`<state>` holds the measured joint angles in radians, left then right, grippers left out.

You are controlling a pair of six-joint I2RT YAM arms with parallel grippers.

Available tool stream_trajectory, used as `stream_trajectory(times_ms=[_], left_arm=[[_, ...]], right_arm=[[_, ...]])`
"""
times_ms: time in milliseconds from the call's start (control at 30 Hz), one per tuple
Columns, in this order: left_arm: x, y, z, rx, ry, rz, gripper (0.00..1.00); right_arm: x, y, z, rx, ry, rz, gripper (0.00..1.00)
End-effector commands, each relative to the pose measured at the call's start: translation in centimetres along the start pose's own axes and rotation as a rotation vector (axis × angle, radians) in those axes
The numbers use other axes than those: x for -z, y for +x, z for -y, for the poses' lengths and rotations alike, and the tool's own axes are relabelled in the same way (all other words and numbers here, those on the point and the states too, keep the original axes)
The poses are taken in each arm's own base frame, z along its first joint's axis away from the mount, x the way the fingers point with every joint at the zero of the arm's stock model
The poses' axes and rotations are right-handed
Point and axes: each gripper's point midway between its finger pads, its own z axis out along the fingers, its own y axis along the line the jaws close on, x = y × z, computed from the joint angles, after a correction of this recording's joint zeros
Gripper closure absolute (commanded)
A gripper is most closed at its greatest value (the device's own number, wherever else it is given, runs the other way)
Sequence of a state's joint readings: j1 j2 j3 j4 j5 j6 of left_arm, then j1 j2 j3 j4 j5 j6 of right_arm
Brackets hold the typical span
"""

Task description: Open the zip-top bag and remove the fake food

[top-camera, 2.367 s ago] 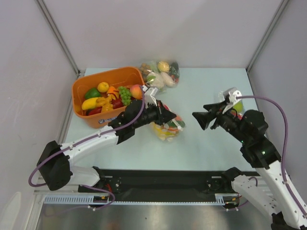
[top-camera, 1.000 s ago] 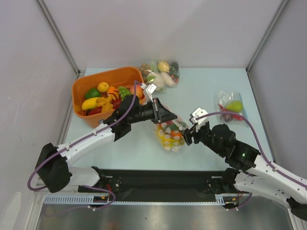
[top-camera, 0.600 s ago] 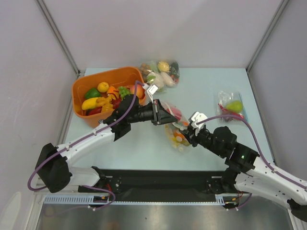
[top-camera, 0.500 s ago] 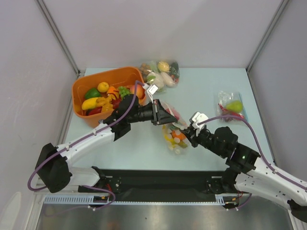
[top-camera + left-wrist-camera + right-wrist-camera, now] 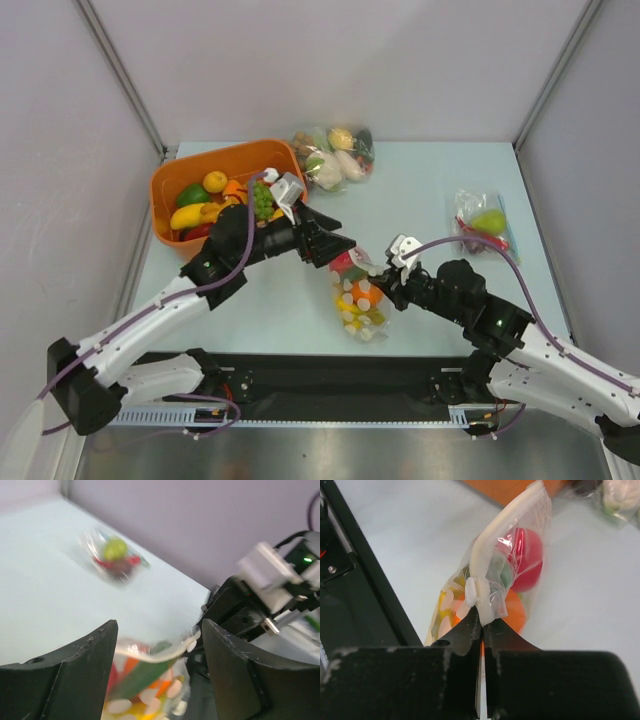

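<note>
Near the lower edge of the surface [image 5: 270,310], at mid-frame, the bag [image 5: 357,300] holds the fake food [image 5: 525,560] inside. The right end effector [image 5: 481,622] is clamped on the bag's zip strip from the right. The left end effector [image 5: 159,630] has its fingers apart, with the strip beyond them. Bare surface lies left and right of the bag. Farther up are a bin [image 5: 215,153] at upper left, a second bag [image 5: 480,225] at right, and a third bag [image 5: 335,155] at top centre.

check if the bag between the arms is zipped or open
Shut: the bag has its white zip strip sealed above the right pincer, fake food inside.
</note>
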<state>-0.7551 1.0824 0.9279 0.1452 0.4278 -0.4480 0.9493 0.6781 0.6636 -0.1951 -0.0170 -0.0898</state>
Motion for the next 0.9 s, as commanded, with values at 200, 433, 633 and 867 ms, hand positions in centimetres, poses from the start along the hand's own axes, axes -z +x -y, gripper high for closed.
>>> stream_trajectory(times_ms=[200,433,633,867], left_arm=[[1.6,0.4,1.0,-0.602,0.028,0.085,0.31],[0.1,3.9,0.9,-0.798,-0.066,-0.023,0.31],[-1.0,4.2,1.4,-0.881,-0.066,-0.033,0.33],[-2.1,5.0,1.4,-0.913,-0.065,-0.076,0.36]], right_arm=[[-0.4,-1.9,-1.8,-0.118,-0.22,0.008,1.0],[0.4,-2.6,-1.9,-0.208,-0.32,0.005,1.0],[1.0,-2.8,-2.5,-0.252,-0.384,-0.003,1.0],[1.3,-2.4,-3.0,-0.266,-0.423,-0.029,1.0]])
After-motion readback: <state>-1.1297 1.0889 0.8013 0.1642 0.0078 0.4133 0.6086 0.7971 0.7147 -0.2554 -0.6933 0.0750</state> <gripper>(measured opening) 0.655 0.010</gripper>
